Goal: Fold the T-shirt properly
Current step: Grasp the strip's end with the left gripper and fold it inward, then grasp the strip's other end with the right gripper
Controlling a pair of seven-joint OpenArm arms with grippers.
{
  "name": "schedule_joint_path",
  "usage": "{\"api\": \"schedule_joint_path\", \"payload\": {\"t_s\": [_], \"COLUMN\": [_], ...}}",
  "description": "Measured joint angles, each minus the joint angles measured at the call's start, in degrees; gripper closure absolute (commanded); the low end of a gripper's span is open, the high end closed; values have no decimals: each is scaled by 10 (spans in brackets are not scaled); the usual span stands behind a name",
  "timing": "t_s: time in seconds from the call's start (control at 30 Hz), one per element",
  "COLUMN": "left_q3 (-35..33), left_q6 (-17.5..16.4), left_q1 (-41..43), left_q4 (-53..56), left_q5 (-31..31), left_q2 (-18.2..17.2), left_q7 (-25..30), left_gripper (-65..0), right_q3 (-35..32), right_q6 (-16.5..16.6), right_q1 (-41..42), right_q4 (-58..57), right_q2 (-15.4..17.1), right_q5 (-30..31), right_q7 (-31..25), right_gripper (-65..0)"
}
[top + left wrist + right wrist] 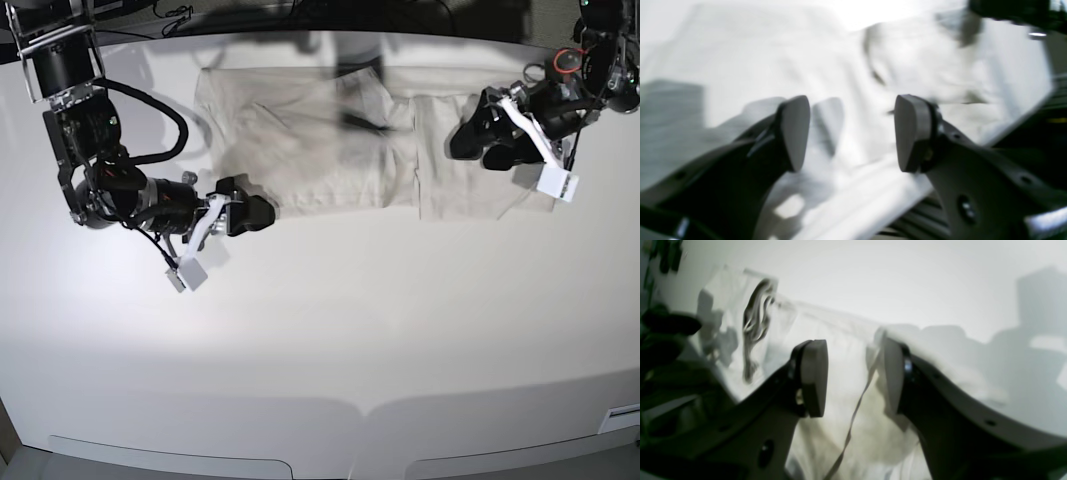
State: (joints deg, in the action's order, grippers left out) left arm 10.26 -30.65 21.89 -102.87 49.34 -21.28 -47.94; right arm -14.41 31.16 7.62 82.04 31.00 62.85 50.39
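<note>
On the near side of the shirt, the right hand stands with fingers apart at the T-shirt hem, placed to take that edge for a fold. The shirt lies flat along the counter's far edge. Farther off, the left hand hangs over it, fingers apart, empty.

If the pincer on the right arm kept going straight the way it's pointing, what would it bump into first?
Most likely the T-shirt. The right pincer is open and points at the shirt's near edge, and its own camera shows cloth between its jaws. How high it hangs above the table is unclear.
</note>
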Motion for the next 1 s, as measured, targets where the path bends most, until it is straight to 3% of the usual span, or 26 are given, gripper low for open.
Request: {"api": "schedule_joint_path", "payload": {"t_s": [0.17, 0.33, 0.4, 0.43, 0.73, 1.0], "left_q3": [40, 72, 78, 78, 78, 78], "left_q6": [0, 0, 0, 0, 0, 0], "left_q1": [0, 0, 2, 3, 3, 3], "left_q4": [0, 0, 0, 0, 0, 0], "left_q5": [-37, -61, -74, -80, -82, -82], "left_q2": [0, 0, 0, 0, 0, 0], "left_q7": [42, 43, 43, 43, 43, 43], "left_gripper": [-391, -391, -391, -391, -391, -391], "right_q3": [0, 0, 0, 0, 1, 4], "right_q6": [-34, -62, -115, -120, -142, -140], "right_q1": [-2, -30, -49, -56, -98, -132], "right_q4": [35, 40, 39, 39, 39, 42], "right_q2": [51, 84, 90, 91, 84, 27], "right_q5": [24, 41, 40, 34, -11, -14], "right_q7": [48, 66, 70, 68, 59, 24], "right_gripper": [-284, -284, -284, -284, -284, -284]}}
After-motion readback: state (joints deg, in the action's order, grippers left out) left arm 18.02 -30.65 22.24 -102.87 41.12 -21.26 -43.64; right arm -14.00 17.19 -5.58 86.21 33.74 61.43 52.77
